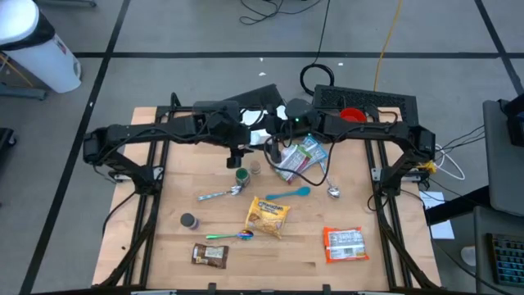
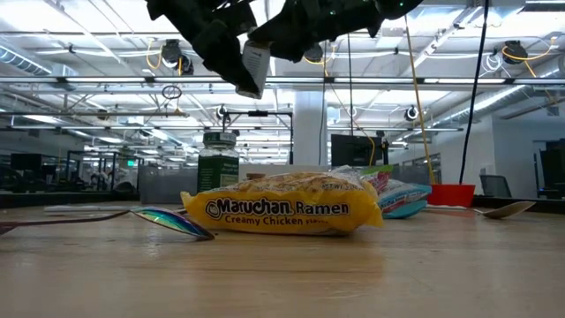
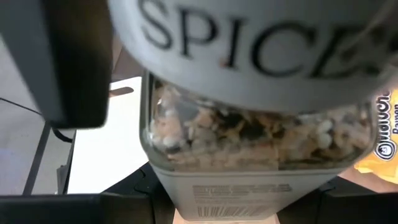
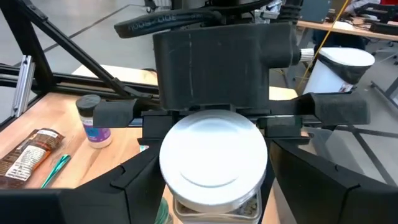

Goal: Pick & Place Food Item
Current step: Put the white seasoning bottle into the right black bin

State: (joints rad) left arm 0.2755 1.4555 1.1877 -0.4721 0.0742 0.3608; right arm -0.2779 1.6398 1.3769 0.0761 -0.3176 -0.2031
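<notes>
A clear spice jar point(image 3: 249, 134) with a pale lid reading SPICE point(image 3: 249, 43) hangs high over the table's far middle point(image 2: 256, 64). My left gripper point(image 1: 239, 149) is shut on it. My right gripper point(image 4: 214, 186) faces it from the table's right and is open. Its fingers stand on either side of the round lid point(image 4: 214, 152). On the table lie a yellow ramen packet point(image 1: 268, 217), an orange packet point(image 1: 345, 244) and a brown bar point(image 1: 209, 256). My left gripper has the jar's labelled end point(image 3: 224, 199) between its two fingers point(image 3: 68, 208), and the jar stands across them with the lid end up toward my right gripper. The gripper slants down from the table's left. The jar is lifted clear of the table. My right gripper's fingers point(image 4: 134, 180) stand close against the lid's two sides; I cannot tell whether they touch.
A green-lidded jar point(image 1: 241, 174) stands under the grippers, with packets point(image 1: 299, 160) to its right. A small grey-capped jar point(image 1: 189, 221), spoons point(image 1: 291, 194) and a red bowl point(image 1: 352, 115) are also about. Bare wood lies along the near edge.
</notes>
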